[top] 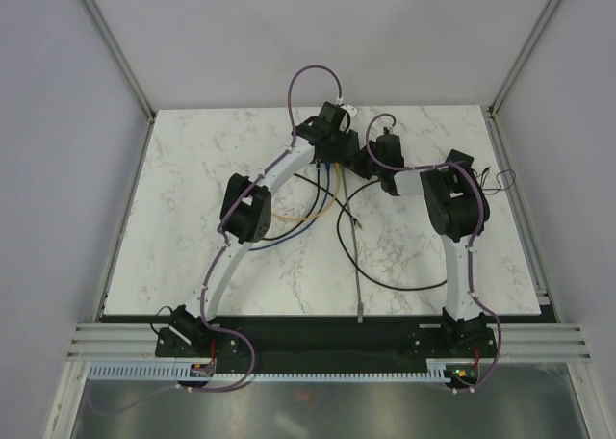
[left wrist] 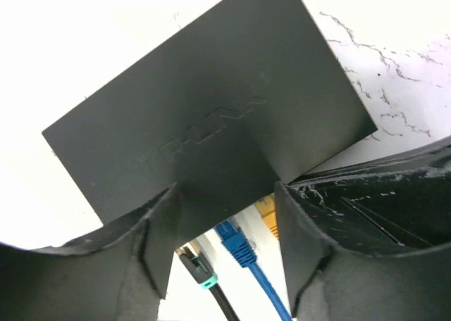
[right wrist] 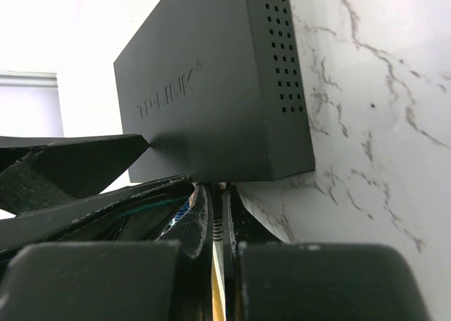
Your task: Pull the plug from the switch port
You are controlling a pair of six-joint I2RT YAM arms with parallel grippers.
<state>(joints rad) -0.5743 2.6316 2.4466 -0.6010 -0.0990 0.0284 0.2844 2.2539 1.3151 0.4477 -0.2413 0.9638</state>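
The switch (left wrist: 211,110), a flat black box, lies on the marble table. In the right wrist view the switch (right wrist: 204,89) fills the top, its vented side facing right. Four plugs sit along its near side: a yellow plug (left wrist: 270,219), a blue plug (left wrist: 236,243), a black plug with a teal band (left wrist: 196,265) and the grey cable's dark plug. My left gripper (left wrist: 225,201) is open, its fingertips over the switch's near edge on either side of the first three plugs. My right gripper (right wrist: 227,215) is shut on the grey cable's dark plug (right wrist: 219,226) right at the port. From above, both grippers (top: 332,145) (top: 364,160) cover the switch.
Yellow (top: 298,211), blue (top: 306,225) and black (top: 385,277) cables trail from the switch toward the near edge. A grey cable (top: 358,266) runs down the middle of the table. A small black clip of wire (top: 500,179) lies at the right edge.
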